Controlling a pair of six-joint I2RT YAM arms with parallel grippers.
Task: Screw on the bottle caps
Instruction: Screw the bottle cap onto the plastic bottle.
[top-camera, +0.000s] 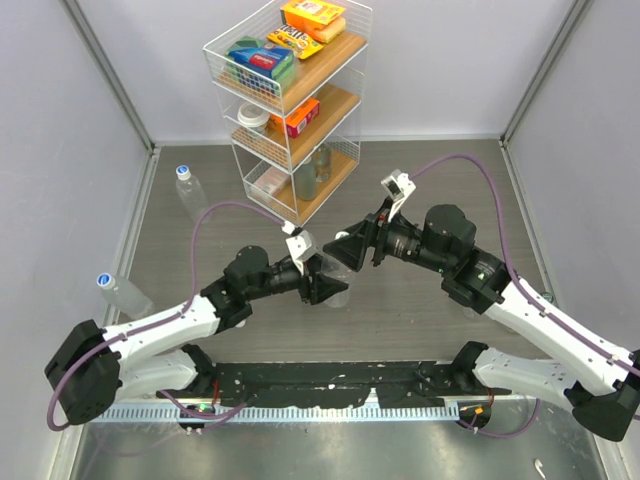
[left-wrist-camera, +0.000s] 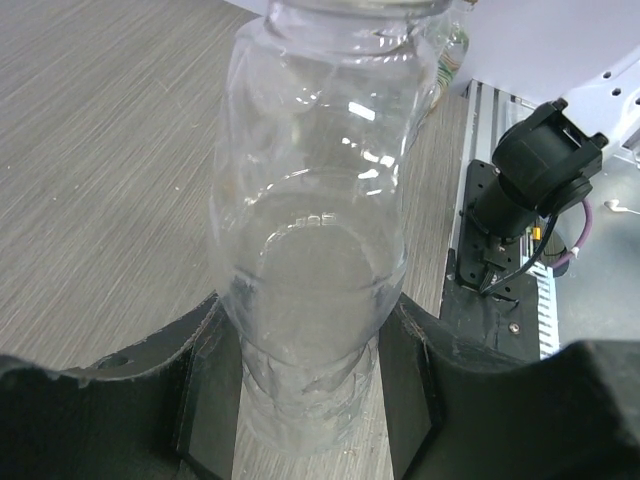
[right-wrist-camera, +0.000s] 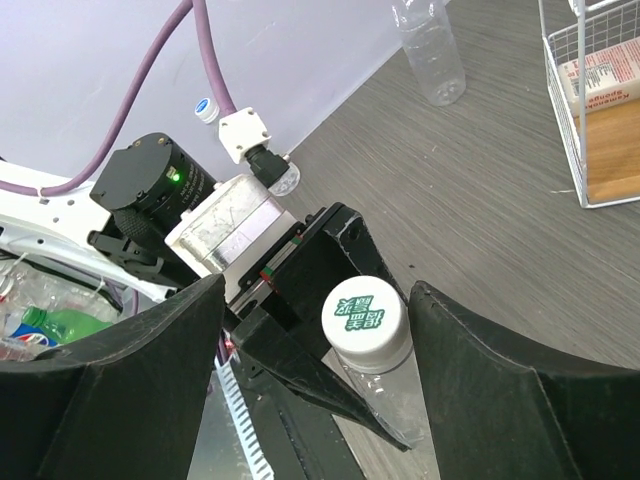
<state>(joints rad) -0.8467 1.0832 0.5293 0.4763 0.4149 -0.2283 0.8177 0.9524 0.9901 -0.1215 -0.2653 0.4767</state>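
A clear ribbed bottle (left-wrist-camera: 310, 250) is held upright above the table, and my left gripper (left-wrist-camera: 308, 385) is shut on its lower body. In the top view the left gripper (top-camera: 322, 282) holds this bottle (top-camera: 340, 292) at mid-table. A white cap with green print (right-wrist-camera: 365, 315) sits on the bottle's neck. My right gripper (right-wrist-camera: 318, 292) is open, its jaws wide on either side of the cap and not gripping it. In the top view it (top-camera: 350, 250) hovers just above the bottle top. Two more capped bottles (top-camera: 190, 192) (top-camera: 125, 295) stand at the left.
A white wire shelf rack (top-camera: 290, 100) with snack boxes stands at the back centre, close behind the grippers. Grey walls enclose the table on three sides. A black rail (top-camera: 330, 380) runs along the near edge. The far bottle shows in the right wrist view (right-wrist-camera: 430, 55).
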